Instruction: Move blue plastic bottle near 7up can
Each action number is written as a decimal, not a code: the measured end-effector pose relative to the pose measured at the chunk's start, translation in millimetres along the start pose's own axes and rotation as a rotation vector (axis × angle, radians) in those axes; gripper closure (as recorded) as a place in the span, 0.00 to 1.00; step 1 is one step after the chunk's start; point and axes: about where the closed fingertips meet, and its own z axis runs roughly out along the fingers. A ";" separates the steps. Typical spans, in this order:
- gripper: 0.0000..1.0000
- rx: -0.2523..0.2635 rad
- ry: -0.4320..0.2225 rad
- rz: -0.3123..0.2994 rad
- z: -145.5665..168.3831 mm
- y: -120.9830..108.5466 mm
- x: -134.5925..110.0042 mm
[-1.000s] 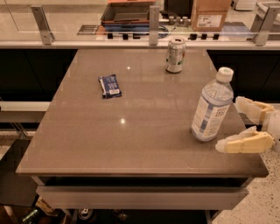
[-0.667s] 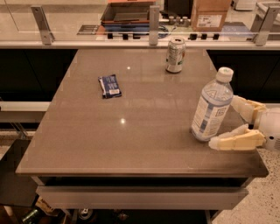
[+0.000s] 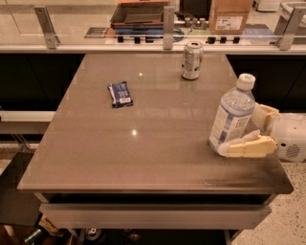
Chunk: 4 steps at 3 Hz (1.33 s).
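**A:** Where is the hand?

**B:** The hand (image 3: 241,134) reaches in from the right edge of the counter (image 3: 143,162), low over the surface. It sits right up against the lower right side of the blue plastic bottle (image 3: 233,117). Behind it, just off the counter's edge, is the white rounded body of the robot (image 3: 292,136).

**A:** Is it clenched on the bottle or loose?

**B:** Loose. It is pressed close to the bottle, but the gripper is still open.

**A:** How does the bottle stand?

**B:** Upright on the counter, white cap on top, label turned toward the camera. It is near the right edge, in the nearer half of the surface.

**A:** And the 7up can?

**B:** The 7up can (image 3: 192,60) is upright too, at the far edge of the counter, a little right of centre, just in front of the rail. It is well apart from the bottle, which stands closer to the camera and further right.

**A:** Anything else on the counter?

**B:** A dark-blue snack packet (image 3: 120,94) lies flat, left of centre. It is left of the can and nearer the camera, and well apart from both can and bottle.

**A:** What is beyond the far edge?

**B:** A clear barrier held by metal posts (image 3: 168,21). Behind it are a cardboard box (image 3: 232,16) on the right and a dark tray (image 3: 138,13) nearer the middle.
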 end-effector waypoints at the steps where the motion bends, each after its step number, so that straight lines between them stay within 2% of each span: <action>1: 0.17 -0.007 -0.009 -0.007 5.2 1.0 -2.8; 3: 0.63 -0.009 0.005 -0.001 12.0 6.2 -4.4; 4: 0.87 0.018 0.002 -0.009 16.5 -3.7 -11.3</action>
